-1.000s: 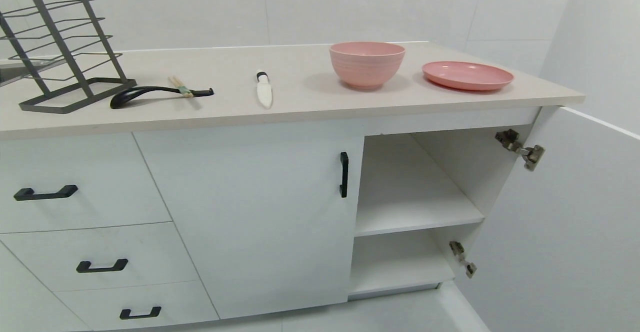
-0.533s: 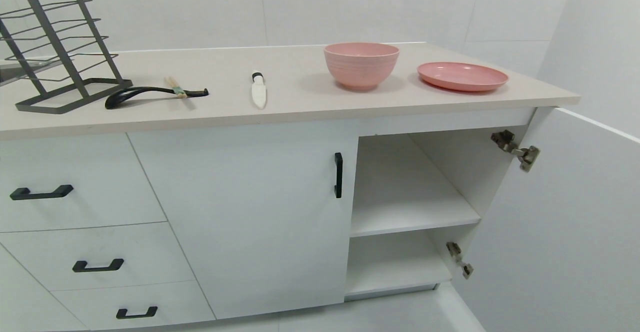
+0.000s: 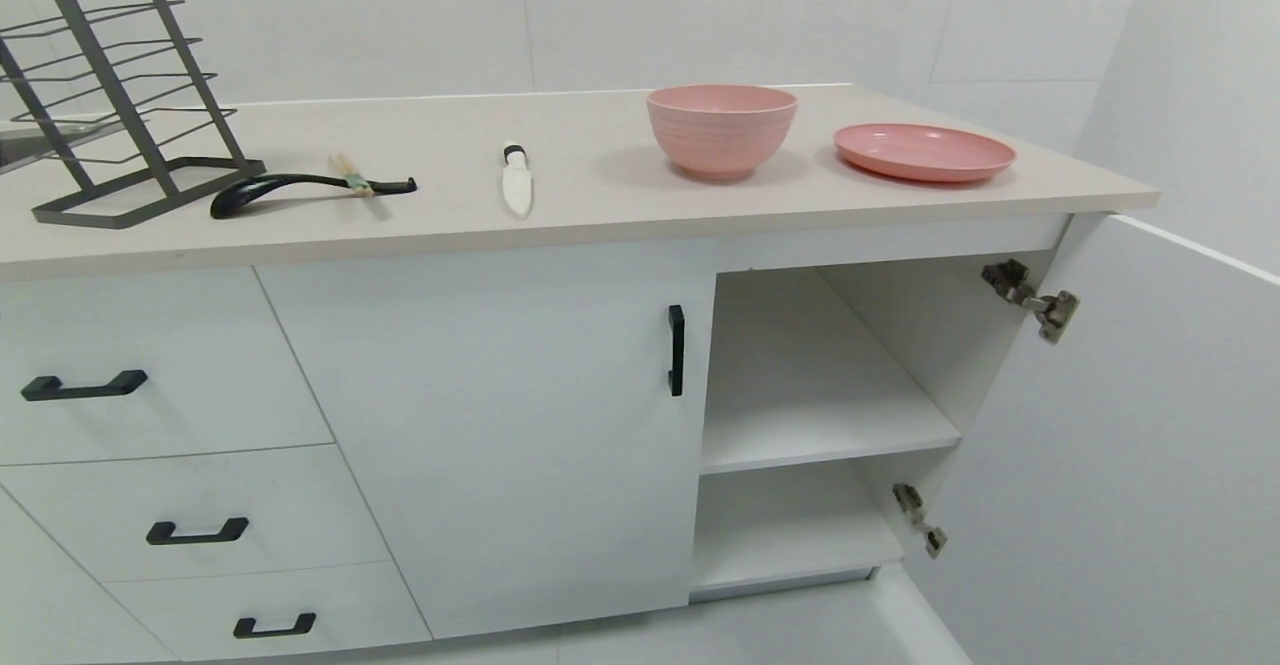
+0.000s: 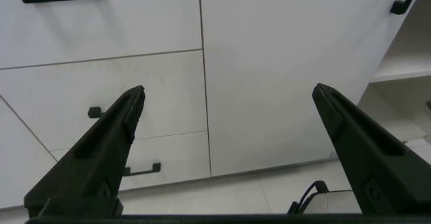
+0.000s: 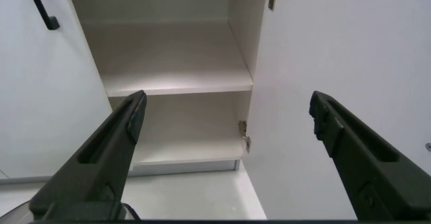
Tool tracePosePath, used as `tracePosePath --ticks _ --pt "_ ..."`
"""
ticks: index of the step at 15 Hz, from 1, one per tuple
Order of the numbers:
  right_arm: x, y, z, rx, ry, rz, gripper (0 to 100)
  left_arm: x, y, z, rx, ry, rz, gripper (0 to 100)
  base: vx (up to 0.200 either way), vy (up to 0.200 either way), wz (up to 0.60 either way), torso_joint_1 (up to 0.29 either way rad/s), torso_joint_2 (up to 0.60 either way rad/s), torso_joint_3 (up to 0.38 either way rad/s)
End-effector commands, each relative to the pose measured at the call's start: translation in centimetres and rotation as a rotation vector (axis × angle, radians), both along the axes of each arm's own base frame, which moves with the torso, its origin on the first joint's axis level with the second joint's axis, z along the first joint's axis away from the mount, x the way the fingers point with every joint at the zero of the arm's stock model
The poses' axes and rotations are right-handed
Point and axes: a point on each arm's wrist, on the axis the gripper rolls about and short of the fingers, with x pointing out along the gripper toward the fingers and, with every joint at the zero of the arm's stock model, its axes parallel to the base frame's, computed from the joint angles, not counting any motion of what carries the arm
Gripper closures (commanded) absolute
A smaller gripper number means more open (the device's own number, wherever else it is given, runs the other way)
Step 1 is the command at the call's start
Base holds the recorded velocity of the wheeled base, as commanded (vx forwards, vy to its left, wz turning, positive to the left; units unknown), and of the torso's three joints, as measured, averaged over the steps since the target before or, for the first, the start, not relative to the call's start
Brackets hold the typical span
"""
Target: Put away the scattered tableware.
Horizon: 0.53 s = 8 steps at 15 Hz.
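Five loose pieces: bowl (image 3: 722,130), plate (image 3: 924,152), knife (image 3: 517,183), ladle (image 3: 290,188) and chopsticks (image 3: 352,175), all on the desk (image 3: 600,210).
Right end: pink bowl upright, pink plate near it, not touching.
Middle: knife, lying alone.
Left end: black ladle with chopsticks across its handle, near a wire rack (image 3: 120,95).
Below: cupboard (image 3: 900,345) with its right door (image 3: 1130,445) swung wide, jutting out under the plate's end; two shelves (image 3: 810,415) showing.
Left pincer (image 4: 229,93): released, fingers spread, low before the drawers (image 4: 101,76).
Right pincer (image 5: 227,99): released, facing the cupboard shelves.
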Motion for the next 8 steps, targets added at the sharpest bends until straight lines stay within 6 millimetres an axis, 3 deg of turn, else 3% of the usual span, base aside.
tracePosePath --ticks 1,2,5,8 --pt "0.01 0.0 0.0 0.0 0.001 0.001 0 0.02 0.0 -0.04 0.0 0.003 0.001 0 0.0 0.0 0.0 0.0 0.0 0.0" --pt "0.01 0.0 0.0 0.0 0.001 0.001 0 0.02 0.0 -0.04 0.0 0.003 0.001 0 0.0 0.0 0.0 0.0 0.0 0.0" --pt "0.01 0.0 0.0 0.0 0.001 0.001 0 0.02 0.0 -0.04 0.0 0.003 0.001 0 0.2 -0.2 0.0 0.001 0.0 0.004" --pt "0.01 0.0 0.0 0.0 0.001 0.001 0 0.02 0.0 -0.04 -0.002 0.003 0.001 0 0.0 0.0 0.0 0.0 0.0 0.0"
